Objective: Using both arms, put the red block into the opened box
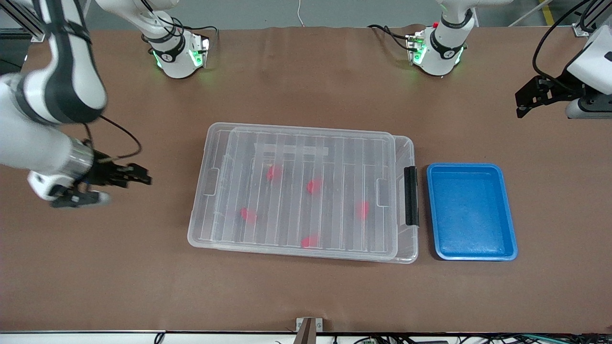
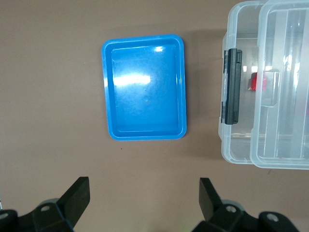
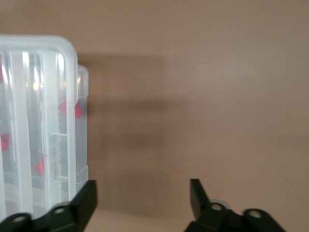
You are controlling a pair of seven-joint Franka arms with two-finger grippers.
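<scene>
Clear box (image 1: 306, 191) mid-table, ribbed lid (image 1: 311, 143) resting on it slightly offset, black latch (image 1: 411, 196) toward left arm's end. Five red blocks (image 1: 314, 186) inside.

You see a blue tray (image 1: 471, 211) lying flat on the brown table (image 1: 306, 296), toward the left arm's end and well in from every edge. It has a raised rim, rounded corners and a glossy bottom. Cables (image 1: 430, 338) run along the table's near edge.

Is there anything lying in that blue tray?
No, the blue tray beside the box shows only its bare blue floor in the front view.
</scene>
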